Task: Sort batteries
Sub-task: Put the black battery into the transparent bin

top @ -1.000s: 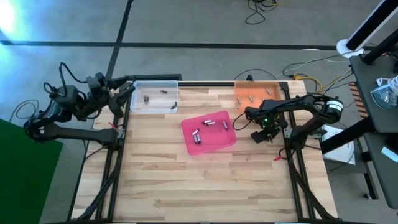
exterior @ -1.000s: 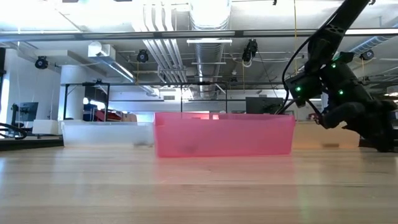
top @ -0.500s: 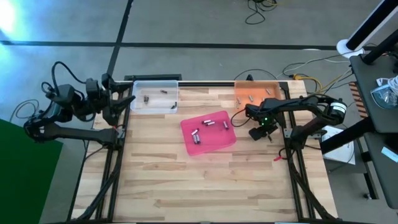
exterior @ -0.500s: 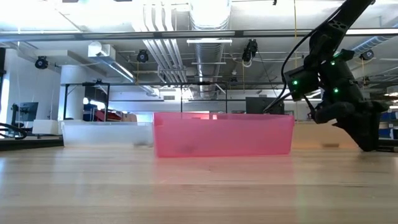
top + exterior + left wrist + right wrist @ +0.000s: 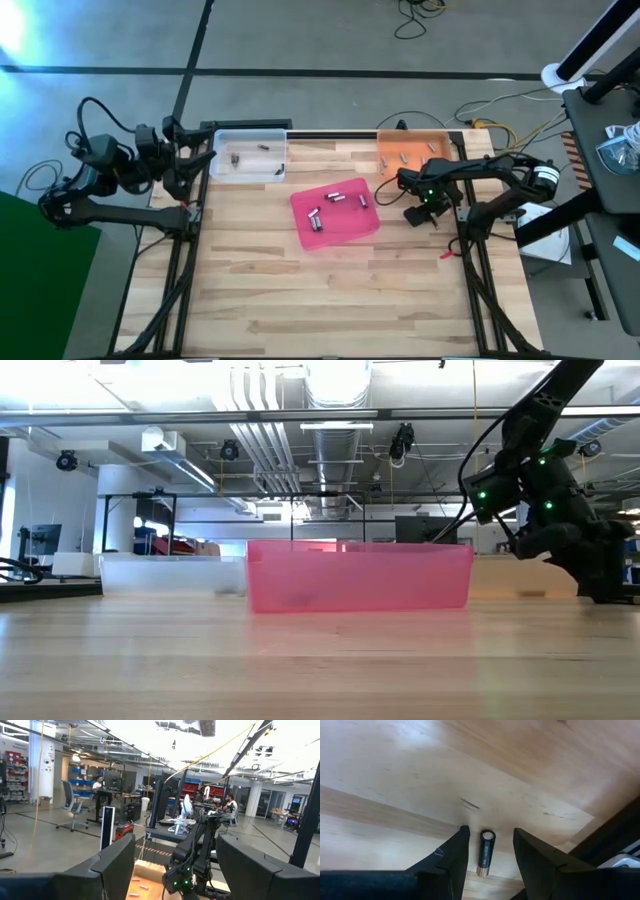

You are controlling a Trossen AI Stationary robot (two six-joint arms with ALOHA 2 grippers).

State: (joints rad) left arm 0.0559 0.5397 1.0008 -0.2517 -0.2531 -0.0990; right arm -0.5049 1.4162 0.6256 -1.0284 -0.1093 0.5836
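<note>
Several batteries (image 5: 335, 200) lie in the pink tray (image 5: 352, 232) at mid table. A few more lie in the clear tray (image 5: 250, 140) at the far left and in the orange tray (image 5: 412, 140) at the far right. One battery (image 5: 486, 852) stands upright on the wood near the table's right edge. My right gripper (image 5: 491, 830) stands open over it, a finger on either side, touching nothing. It also shows as my right gripper (image 5: 420, 212) beside the pink tray. My left gripper (image 5: 198, 160) hangs open by the table's left edge, next to the clear tray.
The table's black frame rail (image 5: 615, 835) runs close beside the lone battery. In the low view the pink tray (image 5: 360, 575) stands between the clear tray (image 5: 170, 575) and my right gripper (image 5: 600, 575). Bare wood (image 5: 330, 300) spreads over the near half of the table.
My left gripper has drawn back from the clear tray's left end toward the table's left edge. My right gripper has shifted a little over the wood right of the pink tray.
</note>
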